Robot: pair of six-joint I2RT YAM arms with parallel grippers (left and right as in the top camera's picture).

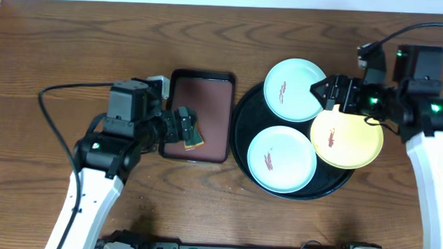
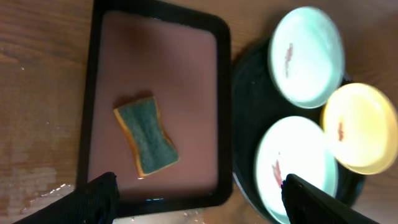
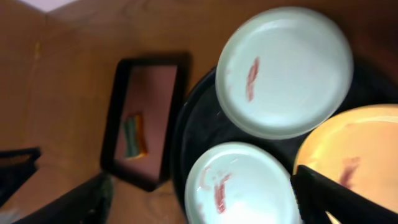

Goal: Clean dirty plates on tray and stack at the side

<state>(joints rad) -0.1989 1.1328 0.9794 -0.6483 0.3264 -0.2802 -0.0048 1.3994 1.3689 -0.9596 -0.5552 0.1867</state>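
The round black tray (image 1: 245, 118) holds two mint-white plates, one at the back (image 1: 293, 90) and one at the front (image 1: 281, 160), each with reddish smears. A yellow plate (image 1: 348, 138) lies over the tray's right rim. My right gripper (image 1: 326, 93) is open and empty, hovering between the back plate and the yellow plate. In the right wrist view its jaws (image 3: 202, 199) frame the front plate (image 3: 239, 186); the back plate (image 3: 286, 71) and the yellow plate (image 3: 348, 149) also show. My left gripper (image 1: 186, 128) is open and empty above a sponge.
A rectangular black tray with a maroon inside (image 1: 208, 94) lies left of the round tray. A green and yellow sponge (image 2: 146, 137) lies in it, also in the overhead view (image 1: 196, 141). Left jaws (image 2: 199, 199) sit over its left half. Cables trail at both sides.
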